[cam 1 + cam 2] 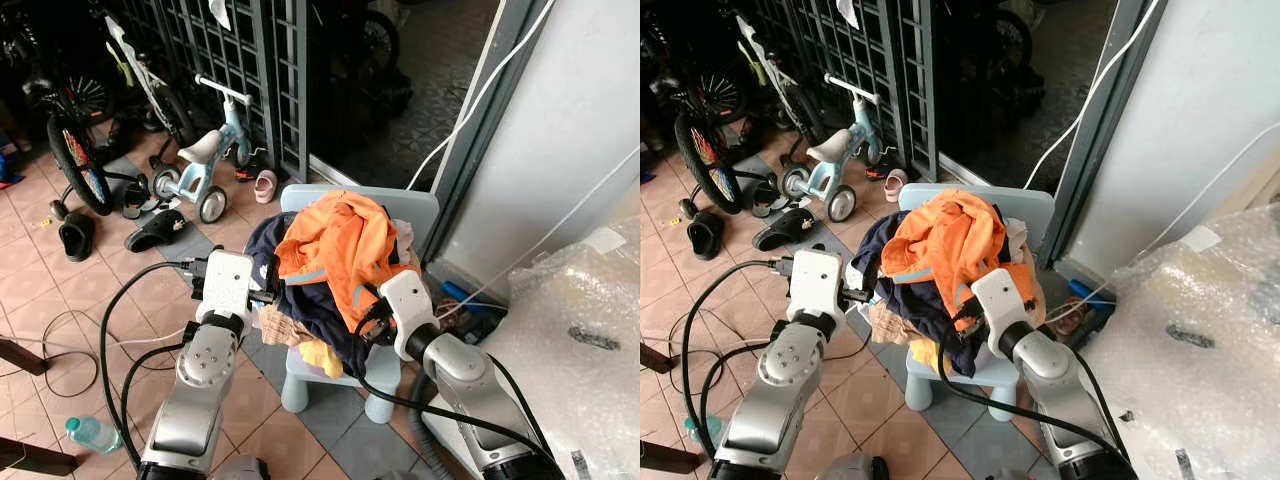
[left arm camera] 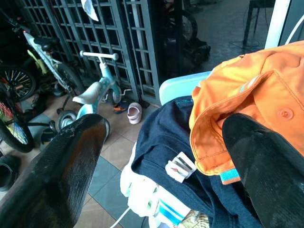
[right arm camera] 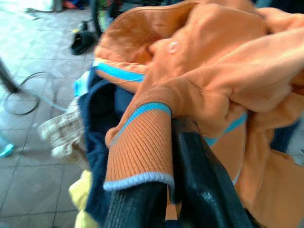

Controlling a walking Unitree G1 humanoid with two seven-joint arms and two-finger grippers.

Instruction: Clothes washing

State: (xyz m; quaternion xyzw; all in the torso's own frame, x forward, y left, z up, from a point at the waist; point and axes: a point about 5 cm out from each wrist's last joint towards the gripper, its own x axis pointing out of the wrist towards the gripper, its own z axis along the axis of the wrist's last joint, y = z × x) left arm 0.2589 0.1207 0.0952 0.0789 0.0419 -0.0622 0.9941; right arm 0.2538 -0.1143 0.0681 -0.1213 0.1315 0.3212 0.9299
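A pile of clothes sits on a small light-blue chair (image 1: 412,208). An orange jacket (image 1: 340,245) lies on top, over a navy garment (image 1: 305,300), a plaid cloth (image 1: 280,328) and a yellow piece (image 1: 322,357). My left gripper (image 2: 164,124) is open at the pile's left side; its fingers (image 2: 61,175) straddle the navy garment (image 2: 161,137) and the jacket's hem. At the pile's right front, my right gripper (image 3: 166,190) is shut on the jacket's ribbed orange cuff (image 3: 140,142).
A child's tricycle (image 1: 205,160), a bicycle (image 1: 75,150), sandals (image 1: 155,230) and a pink shoe (image 1: 265,185) crowd the tiled floor on the left, before a metal gate (image 1: 230,50). A water bottle (image 1: 92,432) and cables lie near my left side. Bubble wrap (image 1: 580,330) is on the right.
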